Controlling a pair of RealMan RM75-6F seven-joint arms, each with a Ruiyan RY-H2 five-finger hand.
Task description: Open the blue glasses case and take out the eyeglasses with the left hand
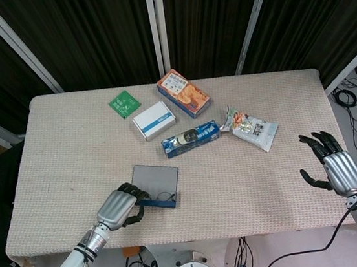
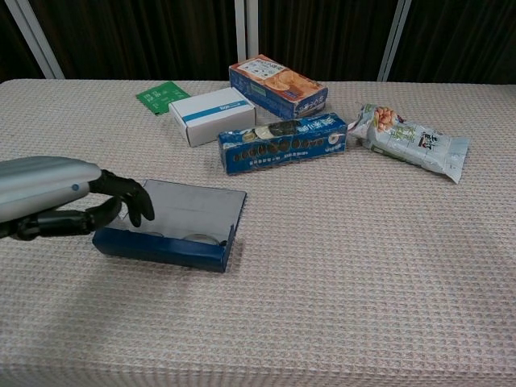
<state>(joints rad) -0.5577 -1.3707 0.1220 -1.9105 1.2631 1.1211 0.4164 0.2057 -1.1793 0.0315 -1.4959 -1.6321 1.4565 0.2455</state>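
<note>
The blue glasses case (image 2: 161,250) (image 1: 156,202) lies open near the table's front left, its grey-lined lid (image 2: 192,206) (image 1: 156,177) laid back flat. Inside the tray the eyeglasses (image 2: 196,238) show as clear lenses. My left hand (image 2: 48,197) (image 1: 117,207) sits at the case's left end, fingers (image 2: 129,201) bent loosely over that end, with nothing between them. Whether they touch the case is unclear. My right hand (image 1: 336,167) hovers at the table's front right corner, fingers spread, holding nothing.
Behind the case lie a blue cookie pack (image 2: 282,142), a white box (image 2: 211,115), an orange cracker box (image 2: 276,85), a green card (image 2: 161,95) and a snack bag (image 2: 411,143). The table's front edge (image 1: 197,234) runs just below the case.
</note>
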